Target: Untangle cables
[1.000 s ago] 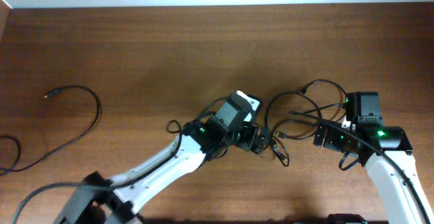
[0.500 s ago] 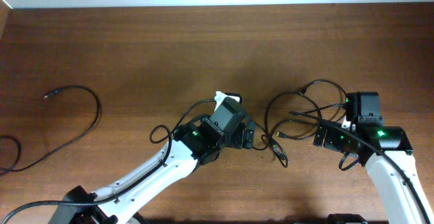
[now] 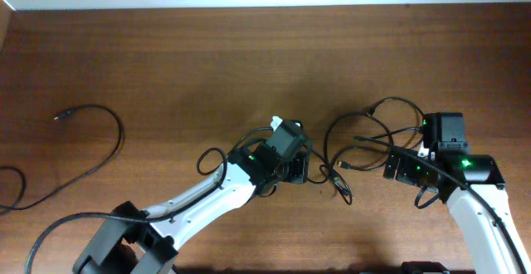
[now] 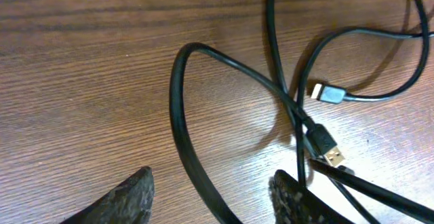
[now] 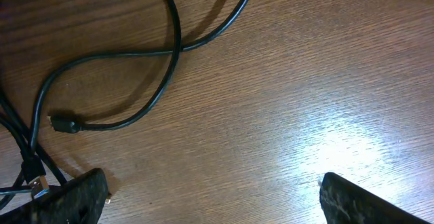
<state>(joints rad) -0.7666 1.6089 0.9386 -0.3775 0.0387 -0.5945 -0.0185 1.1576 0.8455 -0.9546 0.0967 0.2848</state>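
The tangled cables (image 3: 365, 140) lay on the wooden table (image 3: 191, 58) between the two arms, right of centre. They made a knot of thin black loops that I could not follow strand by strand from above.

The left gripper (image 4: 210, 200) was down at the knot's left edge, and its own body hid whatever lay under it in the overhead view. Its wrist camera showed only the tips of its fingers (image 4: 125, 197), cut off by the bottom of the frame. They stood apart with one black loop (image 4: 175, 115) running down between them. The gap was far wider than the cord and neither pad seemed to touch it, so the jaws were parted and gripping nothing I could see. Just beyond, a silver plug (image 4: 330, 94) and a gold-tipped plug (image 4: 327, 151) lay near a crossing of cords. I could not tell which cord fed which plug, as the cords ran off the frame.

The right gripper (image 5: 210, 197) sat at the knot's right side, spread wide over bare wood. Loops and a small dark plug (image 5: 64, 123) lay up and to its left.

Well apart, near the table's left side, lay a separate cable (image 3: 119, 137), its lower end cut off by the picture's edge.
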